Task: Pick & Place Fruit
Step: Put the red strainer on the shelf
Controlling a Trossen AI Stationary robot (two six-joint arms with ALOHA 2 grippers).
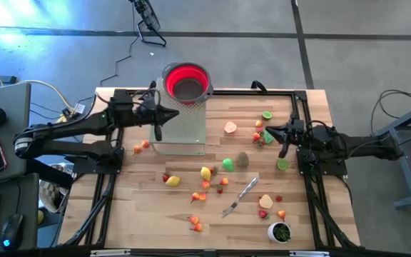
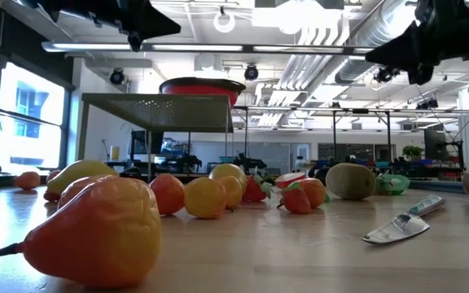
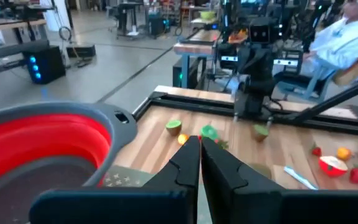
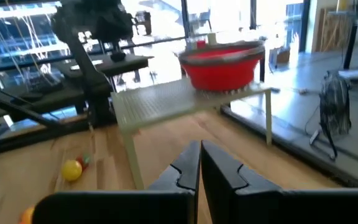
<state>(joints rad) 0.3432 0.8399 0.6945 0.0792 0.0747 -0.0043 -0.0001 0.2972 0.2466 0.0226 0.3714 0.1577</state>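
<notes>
Small toy fruit pieces lie scattered on the wooden table [image 1: 155,214]: a lemon [image 1: 205,172], a green piece [image 1: 227,164], a kiwi [image 1: 242,159], a lime [image 1: 267,115] and others. The low view has an orange pear-like piece [image 2: 96,232] close up. My left gripper [image 1: 174,114] is shut and empty, level above the perforated stand [image 1: 184,127], beside the red bowl [image 1: 186,82]; its wrist view shows the shut gripper [image 3: 199,142] next to the bowl [image 3: 36,146]. My right gripper [image 1: 266,133], also shut and empty [image 4: 200,146], hovers level over the fruit at the table's right.
A silver knife [image 1: 240,196] lies among the fruit near the front, and a white cup with green contents [image 1: 280,232] stands at the front right corner. Black frame rails [image 1: 302,107] run along the table's edges. A person in white [image 3: 353,37] sits beyond the table.
</notes>
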